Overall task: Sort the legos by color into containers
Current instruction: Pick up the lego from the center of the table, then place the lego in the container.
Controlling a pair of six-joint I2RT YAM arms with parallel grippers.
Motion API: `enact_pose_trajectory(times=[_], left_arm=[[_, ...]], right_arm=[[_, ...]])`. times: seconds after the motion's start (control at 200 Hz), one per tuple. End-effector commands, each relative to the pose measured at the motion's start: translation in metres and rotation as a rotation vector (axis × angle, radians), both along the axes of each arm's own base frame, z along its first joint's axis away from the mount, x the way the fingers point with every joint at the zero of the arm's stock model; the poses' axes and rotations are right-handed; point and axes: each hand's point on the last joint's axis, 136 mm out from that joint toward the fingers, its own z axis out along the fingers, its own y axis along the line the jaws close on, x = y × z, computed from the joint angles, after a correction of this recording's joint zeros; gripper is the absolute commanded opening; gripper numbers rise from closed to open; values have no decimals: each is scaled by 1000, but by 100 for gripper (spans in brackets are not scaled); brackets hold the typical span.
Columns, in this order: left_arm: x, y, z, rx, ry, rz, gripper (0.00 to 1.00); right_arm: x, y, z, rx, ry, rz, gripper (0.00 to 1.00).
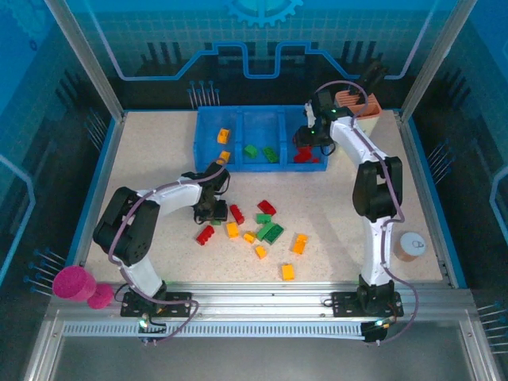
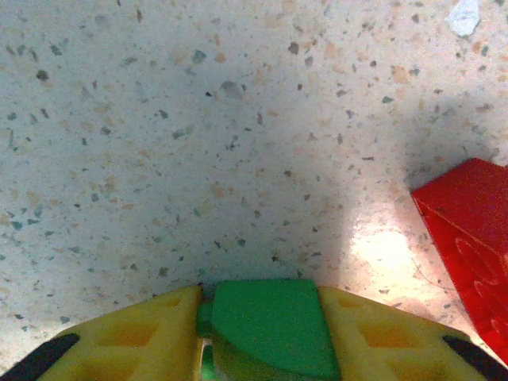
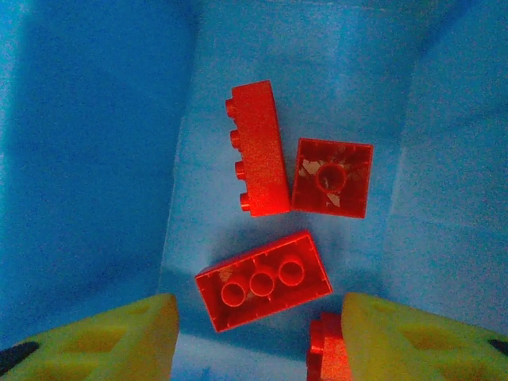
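Right now I see a green lego point(image 2: 266, 325) clamped between my left fingers point(image 2: 135, 337) over the counter point(image 2: 198, 119). My right fingers point(image 3: 103, 337) gape wide over the rightmost blue compartment point(image 3: 87, 159), where a few red bricks lie, two of them upturned.

Bright and evenly lit over the table point(image 1: 159, 167), dim and blue beyond its edges. Up close on the table, a big soft shadow with one glaring white patch. Blurry close to the camera in both wrist views.
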Motion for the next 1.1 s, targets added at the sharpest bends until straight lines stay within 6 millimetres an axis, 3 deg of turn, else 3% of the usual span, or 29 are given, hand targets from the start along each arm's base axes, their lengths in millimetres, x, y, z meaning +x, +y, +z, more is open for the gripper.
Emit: enact_pose_trajectory(times=[0.0,0.09,0.25,0.395,0.535,0.726,0.821,0.971,1.096], left_arm=[[-15,2,4,15,63,-15,37],[7,-2,33,16,-16,-25,36],[63,-24,105,-28,-209,-58,35],[123,-51,163,-77,-383,-93,35],[180,-80,193,-114,-512,-108,35],[243,-114,189,-151,-585,-95,35],[265,-125,169,-151,-577,-86,35],[287,-134,140,-135,-571,-80,35],[293,-136,116,-120,-551,-79,36]], right_arm=[[-9,-17,44,3,-73,-11,58],[-25,-15,61,28,-100,3,59],[-65,-17,75,54,-127,0,59],[-109,-26,71,63,-115,-28,60],[-152,-28,62,85,-85,-41,60],[-203,-20,45,119,-41,-14,61],[-224,-5,40,143,-33,24,61],[-250,13,28,154,9,52,61],[-266,27,17,166,54,68,61]])
